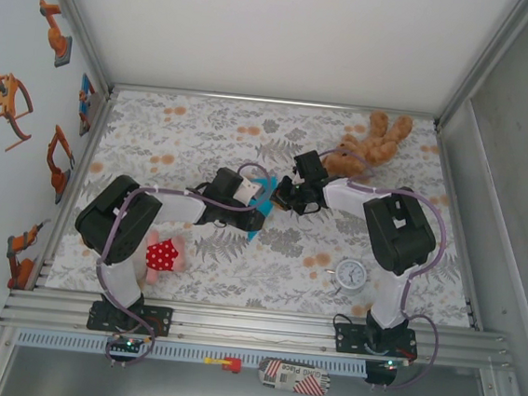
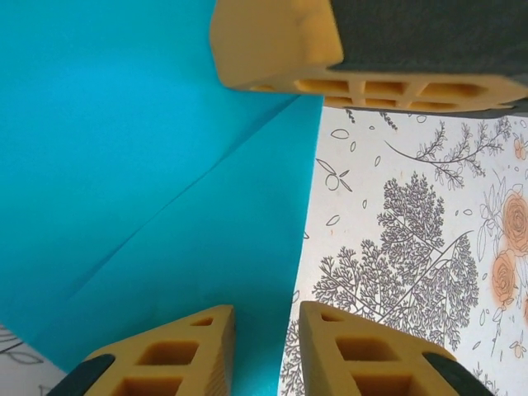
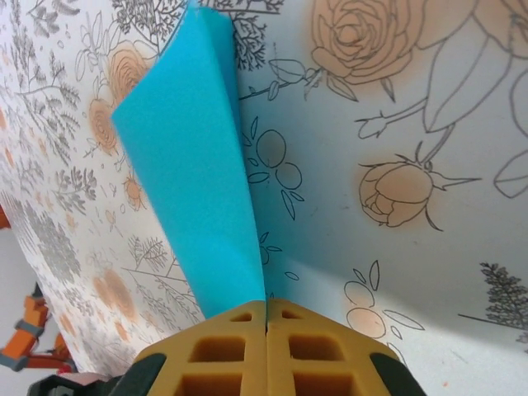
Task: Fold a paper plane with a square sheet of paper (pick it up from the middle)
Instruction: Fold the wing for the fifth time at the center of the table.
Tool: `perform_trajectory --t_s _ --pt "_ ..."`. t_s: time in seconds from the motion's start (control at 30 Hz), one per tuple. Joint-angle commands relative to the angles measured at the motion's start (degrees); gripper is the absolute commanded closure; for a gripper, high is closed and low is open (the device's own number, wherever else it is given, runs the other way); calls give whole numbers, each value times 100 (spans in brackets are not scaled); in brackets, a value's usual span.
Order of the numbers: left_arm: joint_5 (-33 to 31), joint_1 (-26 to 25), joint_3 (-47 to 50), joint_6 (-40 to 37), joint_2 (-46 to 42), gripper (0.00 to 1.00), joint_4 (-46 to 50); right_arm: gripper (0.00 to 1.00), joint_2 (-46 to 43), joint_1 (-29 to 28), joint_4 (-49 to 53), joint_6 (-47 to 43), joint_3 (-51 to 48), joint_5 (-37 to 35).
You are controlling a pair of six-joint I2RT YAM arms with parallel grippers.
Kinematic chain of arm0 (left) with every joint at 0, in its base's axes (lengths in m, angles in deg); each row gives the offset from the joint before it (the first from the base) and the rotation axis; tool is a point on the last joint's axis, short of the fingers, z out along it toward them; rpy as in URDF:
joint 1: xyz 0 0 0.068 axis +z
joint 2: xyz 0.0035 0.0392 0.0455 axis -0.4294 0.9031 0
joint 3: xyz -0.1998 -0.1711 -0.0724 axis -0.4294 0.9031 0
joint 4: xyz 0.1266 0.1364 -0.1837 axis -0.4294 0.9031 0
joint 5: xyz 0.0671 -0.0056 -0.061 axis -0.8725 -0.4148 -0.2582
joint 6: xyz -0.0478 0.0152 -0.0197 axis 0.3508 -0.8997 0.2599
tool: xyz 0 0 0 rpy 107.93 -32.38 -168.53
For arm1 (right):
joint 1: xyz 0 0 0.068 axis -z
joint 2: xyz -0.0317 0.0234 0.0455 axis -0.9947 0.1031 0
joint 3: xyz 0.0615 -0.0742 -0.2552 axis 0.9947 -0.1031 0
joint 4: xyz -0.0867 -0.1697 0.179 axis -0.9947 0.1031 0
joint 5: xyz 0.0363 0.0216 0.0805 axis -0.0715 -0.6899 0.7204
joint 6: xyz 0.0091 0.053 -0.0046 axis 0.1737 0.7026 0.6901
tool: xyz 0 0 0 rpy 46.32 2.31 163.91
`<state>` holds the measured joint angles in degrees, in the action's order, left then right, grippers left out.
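The folded turquoise paper sheet (image 2: 148,165) is thin, matte and smooth, with 1 sharp diagonal crease running across its flat face. In the right wrist view it narrows to a long pointed wedge with a doubled edge. It sits mid-bench between the 2 grippers, over a bench (image 1: 205,127) covered in a pale cloth printed with grey foliage and orange roses. The right gripper (image 3: 266,307) has blocky yellow fingers (image 3: 219,351) with ribbed, hollow cells. Its jaws are clenched flat together, and the narrow end of the paper is pinched in the seam between them. The left gripper (image 2: 266,318) has the same yellow ribbed fingers. Its jaws stand slightly parted, with the paper's straight edge running down into the gap, which is wider than the sheet, so they are not clamped. A fuzzy brown teddy bear (image 1: 374,141) lies at the far right of the bench. A small round white clock (image 1: 351,275) lies near the right arm's base.
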<state>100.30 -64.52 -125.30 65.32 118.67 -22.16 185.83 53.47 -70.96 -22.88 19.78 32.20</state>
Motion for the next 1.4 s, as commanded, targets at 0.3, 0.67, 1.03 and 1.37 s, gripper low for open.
perform_trajectory --t_s 0.3,0.67,1.03,1.37 --pt "-1092 -360 63 -304 -1063 52 287 100 -1249 -24 -541 815 -834 -852" --pt "-1726 -826 185 -784 -1104 48 -273 100 -2091 19 -615 1546 -1570 -1640" --pt "-1750 -1119 80 -1556 -564 48 -862 100 -2204 38 -979 2254 -1993 -1747" --pt "-2174 -1307 9 -2133 -110 50 -1073 100 -2232 56 -1003 2432 -2069 -1704"
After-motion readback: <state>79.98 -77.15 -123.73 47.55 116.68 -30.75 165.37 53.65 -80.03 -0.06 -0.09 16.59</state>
